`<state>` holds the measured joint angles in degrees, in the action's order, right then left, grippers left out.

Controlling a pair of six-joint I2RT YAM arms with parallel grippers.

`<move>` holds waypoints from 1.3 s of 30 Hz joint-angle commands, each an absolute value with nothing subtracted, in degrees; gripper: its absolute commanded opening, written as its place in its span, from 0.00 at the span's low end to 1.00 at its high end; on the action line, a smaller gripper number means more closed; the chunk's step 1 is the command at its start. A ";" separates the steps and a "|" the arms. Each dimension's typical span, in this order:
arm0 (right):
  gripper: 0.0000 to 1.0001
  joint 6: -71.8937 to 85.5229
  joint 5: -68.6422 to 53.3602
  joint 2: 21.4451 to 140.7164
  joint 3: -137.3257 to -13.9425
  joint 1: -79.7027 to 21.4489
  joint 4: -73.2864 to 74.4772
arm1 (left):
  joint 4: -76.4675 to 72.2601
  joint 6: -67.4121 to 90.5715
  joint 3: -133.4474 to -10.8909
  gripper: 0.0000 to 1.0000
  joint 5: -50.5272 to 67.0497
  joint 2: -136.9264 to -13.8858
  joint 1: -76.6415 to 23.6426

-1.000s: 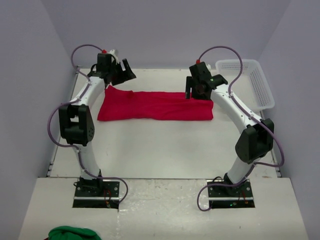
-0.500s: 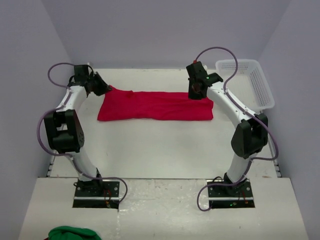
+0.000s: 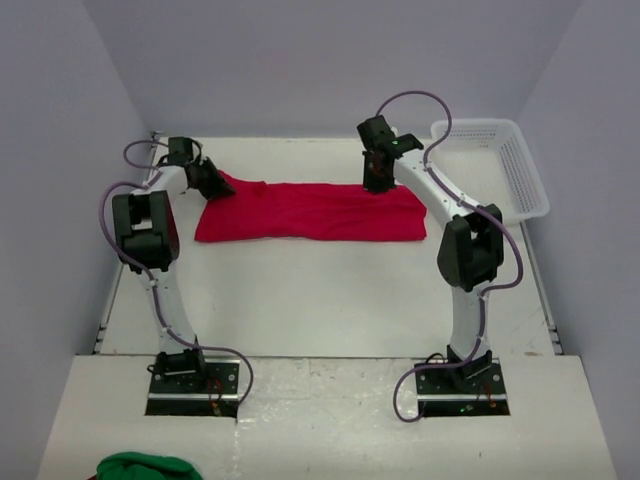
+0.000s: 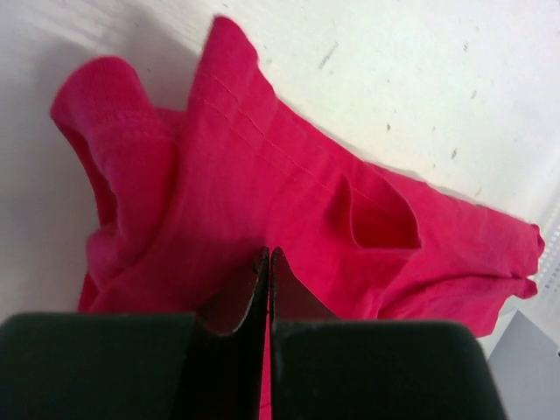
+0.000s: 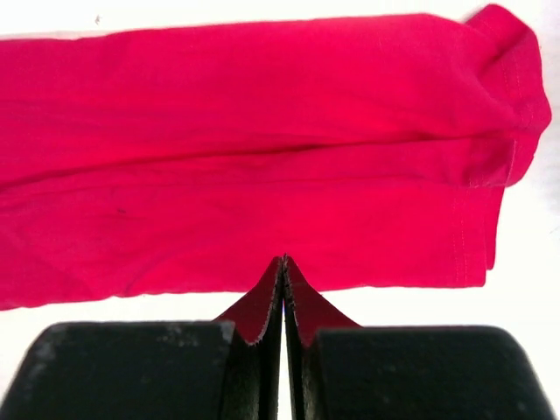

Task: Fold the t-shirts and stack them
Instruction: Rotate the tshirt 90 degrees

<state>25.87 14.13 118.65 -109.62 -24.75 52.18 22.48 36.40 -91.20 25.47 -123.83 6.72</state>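
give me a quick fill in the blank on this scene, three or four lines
1. The t-shirt lying in a long strip is ___ in colour.
2. The jaws of both arms are ___.
3. The white basket sits at the far ___ corner of the table.
4. The cloth bundle at the near edge is ___.
Missing words: red; shut; right; green.

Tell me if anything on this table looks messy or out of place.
Yes. The t-shirt lies as a long folded strip, but its left end is bunched up, with a sleeve puffed open rather than flat. Also, a green cloth sits apart at the near left corner of the top view, partly cut off.
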 commanded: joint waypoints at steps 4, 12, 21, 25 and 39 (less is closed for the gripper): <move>0.00 24.87 14.32 117.94 -114.87 -24.52 53.35 | 27.93 34.89 -98.69 0.00 20.40 -127.70 7.12; 0.00 25.23 14.15 119.27 -116.54 -24.00 55.10 | 31.55 32.78 -99.32 0.00 14.77 -128.94 7.91; 0.00 25.14 13.01 123.92 -120.14 -23.47 58.27 | 32.87 32.26 -99.67 0.00 13.98 -129.37 9.93; 0.00 25.31 13.18 125.24 -120.50 -23.38 58.54 | 33.31 31.82 -99.58 0.00 13.19 -128.76 10.98; 0.00 25.40 11.69 127.09 -121.38 -21.80 58.62 | 34.10 31.12 -100.55 0.00 11.86 -127.09 12.48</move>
<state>25.50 12.69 126.50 -118.98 -22.74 57.91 32.49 33.26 -98.91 14.63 -128.70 11.31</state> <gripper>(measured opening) 0.003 0.002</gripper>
